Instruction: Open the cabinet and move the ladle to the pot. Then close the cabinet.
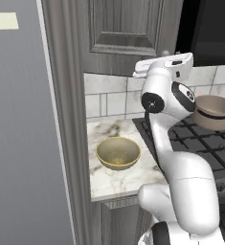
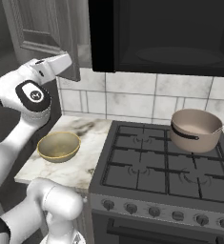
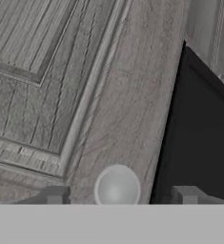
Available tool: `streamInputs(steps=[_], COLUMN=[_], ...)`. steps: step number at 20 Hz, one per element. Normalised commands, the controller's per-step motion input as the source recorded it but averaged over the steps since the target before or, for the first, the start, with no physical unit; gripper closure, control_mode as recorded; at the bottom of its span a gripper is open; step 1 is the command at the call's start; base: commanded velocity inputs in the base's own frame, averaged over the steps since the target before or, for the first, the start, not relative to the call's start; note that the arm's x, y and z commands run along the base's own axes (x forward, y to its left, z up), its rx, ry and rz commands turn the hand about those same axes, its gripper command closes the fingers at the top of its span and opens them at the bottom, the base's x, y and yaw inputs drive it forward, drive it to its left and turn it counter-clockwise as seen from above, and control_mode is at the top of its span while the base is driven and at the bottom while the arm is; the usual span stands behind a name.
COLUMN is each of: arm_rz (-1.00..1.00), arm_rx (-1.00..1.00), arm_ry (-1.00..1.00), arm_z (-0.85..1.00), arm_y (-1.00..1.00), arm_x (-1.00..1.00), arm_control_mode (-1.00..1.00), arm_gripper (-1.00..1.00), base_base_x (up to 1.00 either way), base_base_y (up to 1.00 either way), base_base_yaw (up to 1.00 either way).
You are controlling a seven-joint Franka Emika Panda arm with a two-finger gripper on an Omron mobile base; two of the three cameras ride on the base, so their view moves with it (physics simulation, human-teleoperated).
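The cabinet (image 1: 126, 28) is a dark grey wood-grain wall cabinet with a raised-panel door (image 3: 61, 81), and the door is slightly open. Its small round metal knob (image 3: 117, 188) sits between my fingertips in the hand view. My gripper (image 3: 119, 195) is open, with one finger (image 3: 56, 194) on each side of the knob and a gap left on both sides. In the left base view my white hand (image 1: 164, 64) reaches up to the door's lower right corner. The taupe-brown pot (image 2: 195, 129) stands on the stove's back right burner. The ladle is hidden.
A shallow golden-yellow bowl (image 1: 118, 153) rests on the marble counter (image 2: 80, 167) left of the black gas stove (image 2: 166, 167). A dark unit (image 2: 161, 33) hangs above the stove. A tall flat grey panel (image 1: 18, 143) fills the left side.
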Motion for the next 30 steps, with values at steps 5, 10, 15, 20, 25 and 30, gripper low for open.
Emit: streamInputs(steps=[5, 10, 15, 20, 25, 30], arm_rz=[0.00, -0.01, -0.07, -0.13, -0.12, -0.09], arm_rx=[-0.01, -0.02, -0.03, -0.04, -0.02, 0.00], arm_ry=[-0.05, -0.07, -0.10, -0.06, -0.02, 0.00], arm_z=[0.00, 0.00, 0.00, 0.00, 0.00, 0.00], arm_y=[0.00, 0.00, 0.08, 0.26, 0.14, 0.04], arm_x=[0.56, 0.49, 0.43, 0.48, 0.71, 0.73], arm_control_mode=[-1.00, -1.00, -1.00, -1.00, -1.00, -1.00], arm_gripper=[-1.00, -1.00, -1.00, -1.00, -1.00, -1.00], base_base_x=[0.00, 0.00, 0.00, 0.00, 0.00, 0.00], base_base_y=[0.00, 0.00, 0.00, 0.00, 0.00, 0.00], base_base_yaw=[0.00, 0.00, 0.00, 0.00, 0.00, 0.00])
